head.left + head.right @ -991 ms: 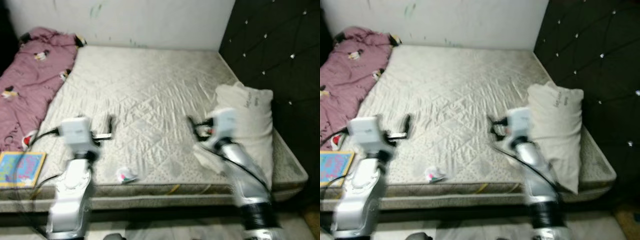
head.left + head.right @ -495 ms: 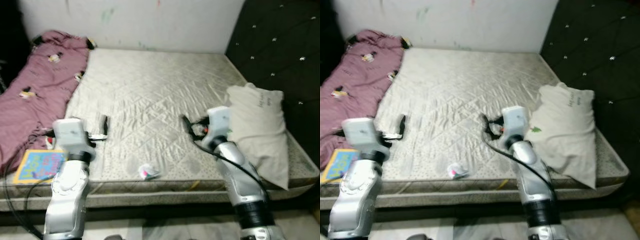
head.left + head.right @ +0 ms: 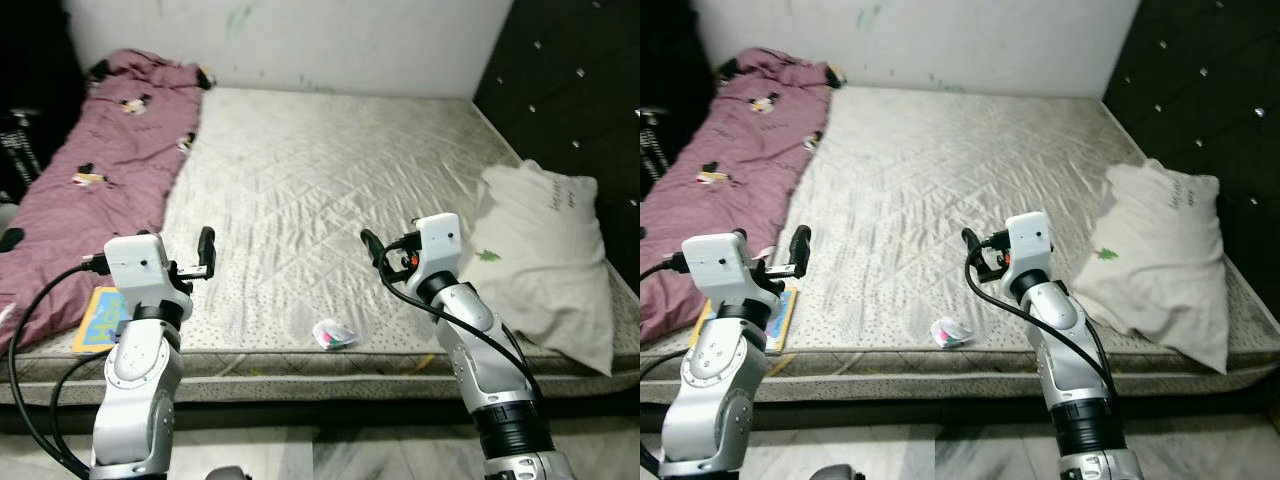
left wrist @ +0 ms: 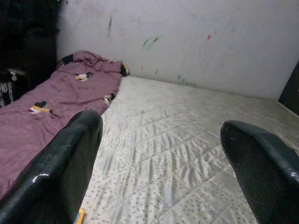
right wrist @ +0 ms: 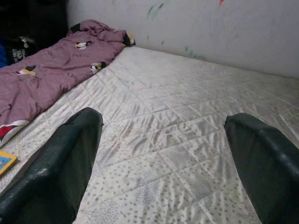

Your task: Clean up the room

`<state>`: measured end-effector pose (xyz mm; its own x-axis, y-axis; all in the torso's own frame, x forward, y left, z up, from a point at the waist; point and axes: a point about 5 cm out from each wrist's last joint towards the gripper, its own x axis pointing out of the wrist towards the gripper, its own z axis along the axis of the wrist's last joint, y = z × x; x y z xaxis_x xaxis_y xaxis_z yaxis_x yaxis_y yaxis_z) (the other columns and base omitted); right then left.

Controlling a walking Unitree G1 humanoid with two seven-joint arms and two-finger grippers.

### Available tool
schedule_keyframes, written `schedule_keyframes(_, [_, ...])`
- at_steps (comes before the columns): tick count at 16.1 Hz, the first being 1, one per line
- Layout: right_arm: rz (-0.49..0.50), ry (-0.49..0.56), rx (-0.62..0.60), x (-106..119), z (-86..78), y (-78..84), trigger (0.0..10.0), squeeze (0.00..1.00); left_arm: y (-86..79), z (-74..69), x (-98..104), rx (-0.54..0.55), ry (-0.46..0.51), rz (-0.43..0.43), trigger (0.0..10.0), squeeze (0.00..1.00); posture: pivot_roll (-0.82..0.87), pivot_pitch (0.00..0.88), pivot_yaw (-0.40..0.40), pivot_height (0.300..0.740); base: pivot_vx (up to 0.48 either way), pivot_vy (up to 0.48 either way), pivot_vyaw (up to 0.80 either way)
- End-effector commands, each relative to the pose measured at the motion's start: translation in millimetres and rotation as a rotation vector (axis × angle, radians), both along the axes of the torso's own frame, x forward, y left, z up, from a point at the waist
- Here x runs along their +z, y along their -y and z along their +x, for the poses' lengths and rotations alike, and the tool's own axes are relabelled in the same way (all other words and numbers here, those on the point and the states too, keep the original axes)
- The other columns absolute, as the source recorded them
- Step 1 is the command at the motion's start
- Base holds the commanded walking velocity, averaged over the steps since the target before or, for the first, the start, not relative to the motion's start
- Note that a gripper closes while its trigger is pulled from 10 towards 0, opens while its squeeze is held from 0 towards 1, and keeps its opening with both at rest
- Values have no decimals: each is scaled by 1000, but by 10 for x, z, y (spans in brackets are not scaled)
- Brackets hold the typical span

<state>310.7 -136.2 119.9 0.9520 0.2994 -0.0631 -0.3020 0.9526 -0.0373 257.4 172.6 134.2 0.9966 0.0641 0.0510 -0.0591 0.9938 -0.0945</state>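
Both grippers raised above the near edge of a bare quilted mattress [image 3: 330, 190].
A crumpled wrapper [image 3: 334, 335] lies near that edge, between and below the spread-fingered left gripper [image 3: 205, 255] and right gripper [image 3: 372, 250], touching neither. A flat colourful book [image 3: 98, 315] sits left; a soft white pillow [image 3: 545, 260] right; a rumpled mauve blanket [image 3: 100, 170] stretches toward the wall.

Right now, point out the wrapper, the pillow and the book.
wrapper [image 3: 334, 335], left eye view, its middle.
pillow [image 3: 545, 255], left eye view, centre of its top face.
book [image 3: 97, 318], left eye view, visible cover.
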Motion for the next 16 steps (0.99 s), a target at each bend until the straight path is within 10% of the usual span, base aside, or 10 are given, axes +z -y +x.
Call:
schedule_keyframes(1, [-8, 7, -17, 45, 27, 68, 10000, 0, 48, 2, 29, -13, 14, -5, 10000, 0, 40, 0, -64, 740, 0, 0, 0])
schedule_keyframes(16, [-7, -6, -25, 28, 48, 90, 10000, 0, 84, -8, 38, -51, 32, -29, 10000, 0, 51, 0, -64, 740, 323, 0, 71])
